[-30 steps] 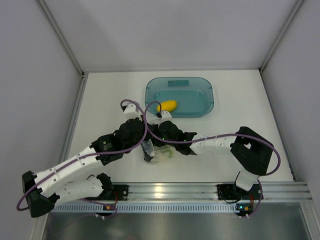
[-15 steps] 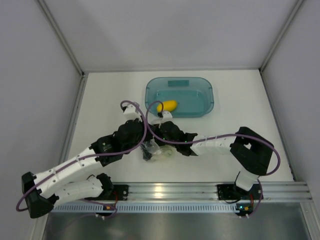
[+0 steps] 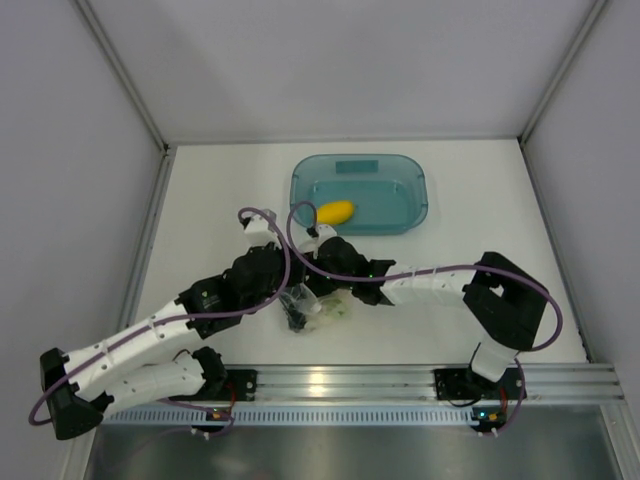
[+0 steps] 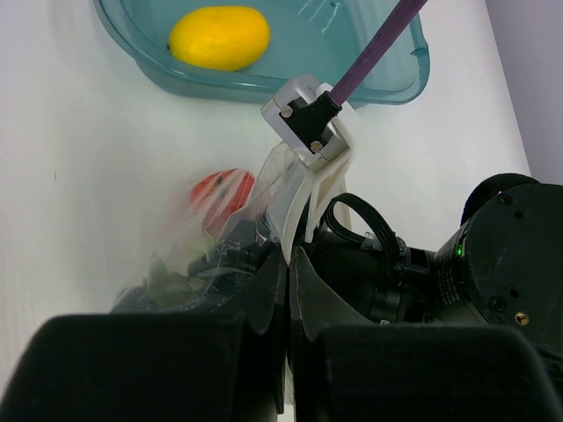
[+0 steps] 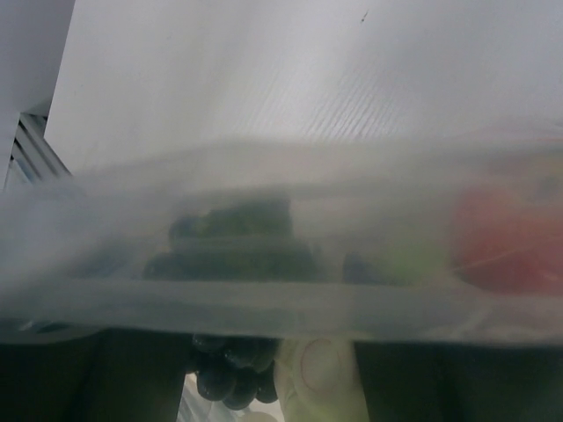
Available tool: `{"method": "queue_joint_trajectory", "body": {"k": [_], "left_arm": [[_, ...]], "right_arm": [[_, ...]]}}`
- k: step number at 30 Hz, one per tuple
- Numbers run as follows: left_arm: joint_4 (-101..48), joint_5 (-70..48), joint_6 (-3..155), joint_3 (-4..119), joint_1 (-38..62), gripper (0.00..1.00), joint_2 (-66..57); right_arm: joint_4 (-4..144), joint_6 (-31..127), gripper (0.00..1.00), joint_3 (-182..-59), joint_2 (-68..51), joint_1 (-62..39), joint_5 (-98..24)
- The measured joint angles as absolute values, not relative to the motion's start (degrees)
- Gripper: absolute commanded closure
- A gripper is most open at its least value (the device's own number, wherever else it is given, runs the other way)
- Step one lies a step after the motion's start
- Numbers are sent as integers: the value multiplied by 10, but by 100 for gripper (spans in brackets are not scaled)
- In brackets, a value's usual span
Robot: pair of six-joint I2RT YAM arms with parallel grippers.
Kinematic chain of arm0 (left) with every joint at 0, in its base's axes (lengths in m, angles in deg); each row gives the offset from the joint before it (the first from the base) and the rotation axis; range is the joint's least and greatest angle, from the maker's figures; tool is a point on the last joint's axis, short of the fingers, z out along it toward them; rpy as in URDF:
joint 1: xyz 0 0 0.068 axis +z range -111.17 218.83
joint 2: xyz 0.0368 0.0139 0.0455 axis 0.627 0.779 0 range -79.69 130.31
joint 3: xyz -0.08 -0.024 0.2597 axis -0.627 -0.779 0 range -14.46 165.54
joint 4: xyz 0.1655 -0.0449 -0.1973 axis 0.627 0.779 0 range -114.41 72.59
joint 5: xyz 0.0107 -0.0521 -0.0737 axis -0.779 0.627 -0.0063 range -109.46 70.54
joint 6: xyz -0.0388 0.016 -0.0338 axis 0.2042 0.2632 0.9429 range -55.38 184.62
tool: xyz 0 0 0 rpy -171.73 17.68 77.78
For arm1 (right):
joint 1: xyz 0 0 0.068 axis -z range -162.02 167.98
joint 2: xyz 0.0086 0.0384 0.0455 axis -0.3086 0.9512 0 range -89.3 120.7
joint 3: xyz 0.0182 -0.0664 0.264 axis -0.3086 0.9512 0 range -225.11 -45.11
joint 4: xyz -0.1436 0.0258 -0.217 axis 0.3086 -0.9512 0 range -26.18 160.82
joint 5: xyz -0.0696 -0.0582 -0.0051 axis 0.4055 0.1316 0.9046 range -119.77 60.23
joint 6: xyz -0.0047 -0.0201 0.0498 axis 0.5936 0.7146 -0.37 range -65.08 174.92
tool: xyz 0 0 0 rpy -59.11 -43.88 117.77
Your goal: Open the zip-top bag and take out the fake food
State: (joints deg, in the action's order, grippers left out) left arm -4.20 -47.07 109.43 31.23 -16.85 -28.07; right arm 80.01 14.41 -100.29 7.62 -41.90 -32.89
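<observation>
Left wrist, left gripper (image 4: 288, 257) seemingly pinching bag (image 4: 227, 227)

Bright, even, diffuse light fills the overhead view, leaving only faint soft shadows on the table (image 3: 215, 195) and a glare patch on the metal rail (image 3: 320, 380) at the near edge. The left wrist view is sharp on the yellow fruit (image 4: 218, 37), but dark and soft in its near foreground. The right wrist view is badly defocused, the zip-top bag (image 5: 281, 229) a milky smear across it.

White table (image 3: 220, 200) w/ teal tray (image 3: 385, 200)
</observation>
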Motion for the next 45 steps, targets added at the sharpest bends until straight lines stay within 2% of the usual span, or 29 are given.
{"method": "queue_joint_trajectory", "body": {"k": [3,16,20,28,35,45], "left_arm": [[-47,-465,1094,308,-168,100,-282],[-100,-383,1067,272,-175,100,-324],[-112,-370,1063,265,-177,100,-340],[-115,-369,1058,265,-175,100,-352],[-112,-400,1066,262,-171,100,-353],[-136,-380,1064,266,-172,100,-294]], "right_arm": [[800,137,38,-996,72,-419,-329],[880,45,35,-911,17,-429,-356],[879,37,46,-908,3,-434,-354],[737,116,49,-959,-21,-449,-201],[652,172,48,-959,-45,-421,-109],[513,239,48,-978,-121,-387,18]]}}
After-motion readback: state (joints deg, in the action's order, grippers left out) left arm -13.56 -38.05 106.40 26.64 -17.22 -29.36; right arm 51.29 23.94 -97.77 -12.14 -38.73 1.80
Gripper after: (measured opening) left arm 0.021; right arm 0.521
